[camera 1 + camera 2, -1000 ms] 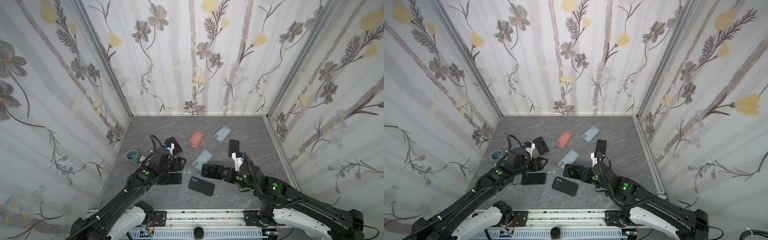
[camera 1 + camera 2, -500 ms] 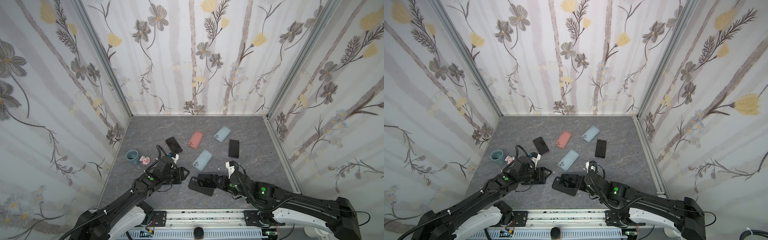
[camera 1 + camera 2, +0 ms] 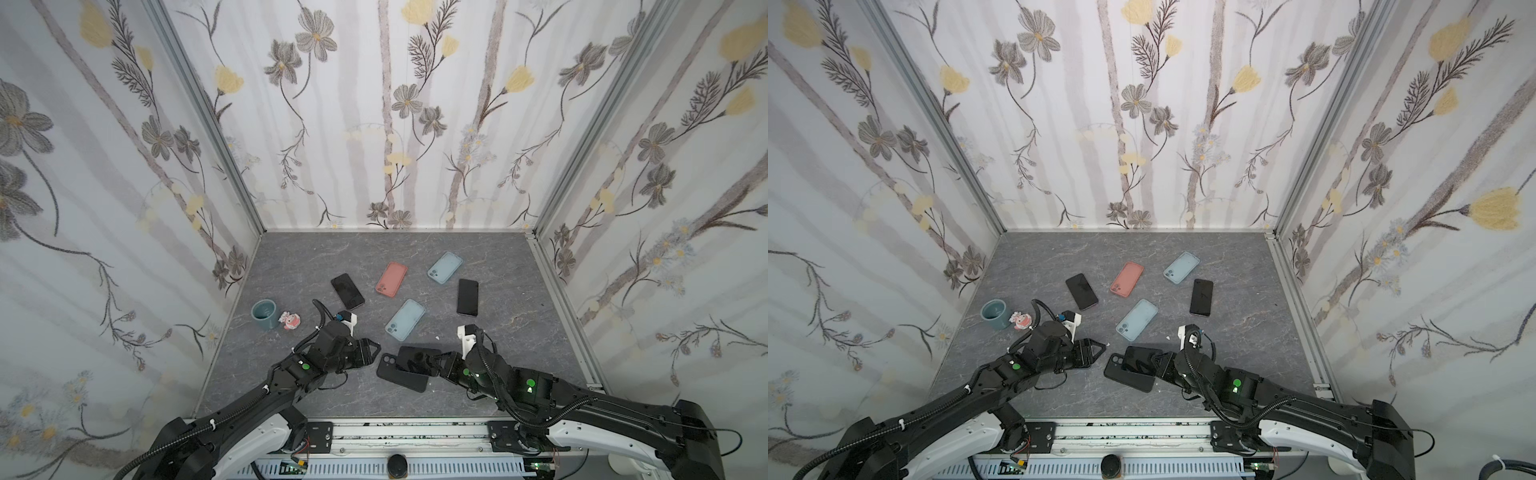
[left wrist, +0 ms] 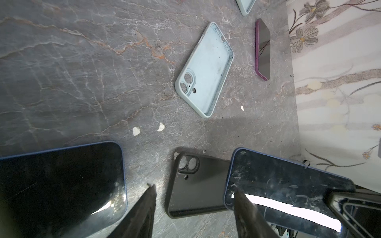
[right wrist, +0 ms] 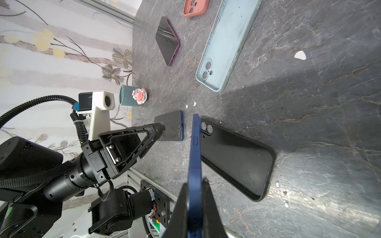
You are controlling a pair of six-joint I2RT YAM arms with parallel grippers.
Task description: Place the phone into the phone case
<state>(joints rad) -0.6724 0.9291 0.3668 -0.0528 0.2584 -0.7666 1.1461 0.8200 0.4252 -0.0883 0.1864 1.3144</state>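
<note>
Right fingers (image 5: 212, 208) are pinched shut on the flat faces of the dark blue phone (image 5: 194, 154). They grip it at one short end, so most of its length juts out free. The phone hangs tilted over the black phone case (image 5: 237, 158), and both top views show it overlapping the case (image 3: 388, 368) without being seated in it. The case lies on the counter (image 3: 519, 299) with its open side up and its camera cut-out toward the left arm. That seems the reason for the slanted hold: one edge can be tucked under the rim first and the rest pressed flat.

Left fingers (image 4: 144, 212) stand apart with nothing between them, low beside the camera end of the case. They are probably parked there to steady the soft case or push the phone home. A second blue phone (image 4: 61, 181) lies flat just beside them. The right wrist view shows one fingertip over its corner, but whether it touches I cannot tell.

A light blue case (image 3: 405, 322) sits apart, out of the way.
</note>
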